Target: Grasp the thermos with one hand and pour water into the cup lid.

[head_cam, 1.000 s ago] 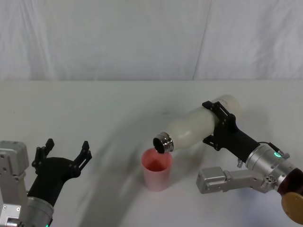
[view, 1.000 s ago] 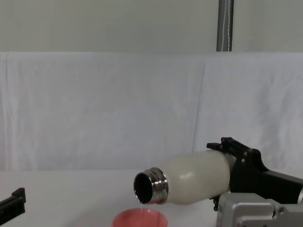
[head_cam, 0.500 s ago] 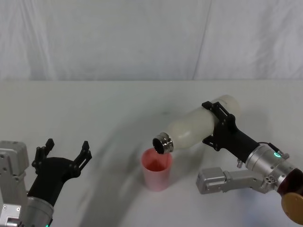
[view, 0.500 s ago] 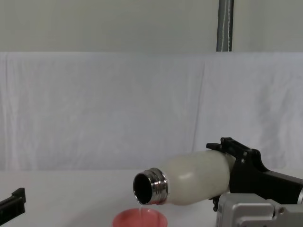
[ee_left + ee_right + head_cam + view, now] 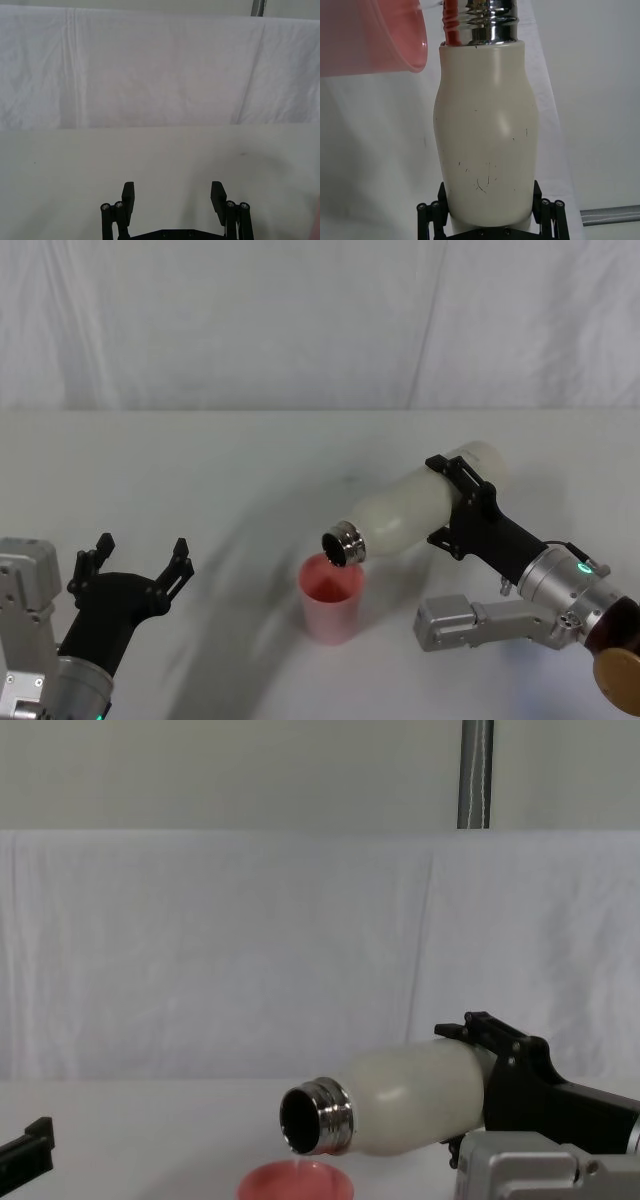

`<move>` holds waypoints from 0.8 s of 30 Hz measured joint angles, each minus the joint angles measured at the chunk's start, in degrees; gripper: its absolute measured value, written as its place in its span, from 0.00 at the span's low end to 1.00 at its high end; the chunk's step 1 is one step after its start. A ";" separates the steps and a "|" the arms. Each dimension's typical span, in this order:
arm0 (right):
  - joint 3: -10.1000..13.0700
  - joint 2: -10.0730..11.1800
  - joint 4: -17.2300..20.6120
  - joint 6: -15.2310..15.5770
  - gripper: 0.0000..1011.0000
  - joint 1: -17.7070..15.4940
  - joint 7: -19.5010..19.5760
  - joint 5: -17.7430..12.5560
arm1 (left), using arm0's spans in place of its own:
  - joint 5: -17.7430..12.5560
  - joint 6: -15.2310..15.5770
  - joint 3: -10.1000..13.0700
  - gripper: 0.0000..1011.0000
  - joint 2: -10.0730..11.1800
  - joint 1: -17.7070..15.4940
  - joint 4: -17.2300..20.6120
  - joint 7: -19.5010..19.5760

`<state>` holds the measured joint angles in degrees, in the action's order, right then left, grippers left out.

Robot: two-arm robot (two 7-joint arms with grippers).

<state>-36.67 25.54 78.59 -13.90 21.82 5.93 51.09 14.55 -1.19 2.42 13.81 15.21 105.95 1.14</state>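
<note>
Thermos (image 5: 405,512) tilted in right hand (image 5: 468,512), mouth over cup lid (image 5: 331,597).

Thermos tilting over the cup lid at centre of the tabletop (image 5: 200,470).
The thermos (image 5: 410,510) is lying nearly level in the right gripper (image 5: 465,508), its mouth hanging just above the cup lid (image 5: 331,597). The left gripper (image 5: 135,565) is sitting well apart at the near left, jaws spread.

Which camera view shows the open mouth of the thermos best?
The chest view: the thermos turns its dark opening toward that camera, above the cup lid. The head view shows the mouth smaller and obliquely; the right wrist view shows the steel neck side-on, with the right gripper clamping the body.
</note>
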 joint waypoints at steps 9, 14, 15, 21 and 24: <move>-0.05 0.04 -0.12 -0.05 0.95 0.03 0.00 0.05 | 0.00 0.00 0.00 0.99 0.00 0.00 0.00 0.00; -0.11 0.06 -0.15 -0.05 0.95 0.05 0.02 0.12 | 0.00 0.00 0.00 0.99 0.00 0.00 0.00 0.00; -0.11 0.08 -0.15 -0.05 0.95 0.05 0.02 0.13 | 0.00 0.00 0.00 0.99 0.00 0.00 0.00 0.00; -0.12 0.12 -0.13 -0.03 0.95 0.07 0.02 0.16 | 0.00 0.00 0.00 0.99 0.00 0.00 0.00 0.00; -0.12 0.14 -0.12 -0.02 0.95 0.08 0.02 0.17 | 0.00 0.00 0.00 0.99 0.00 0.00 0.00 0.00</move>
<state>-36.80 25.67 78.47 -13.92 21.90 5.95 51.26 14.54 -1.19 2.41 13.80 15.21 105.95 1.14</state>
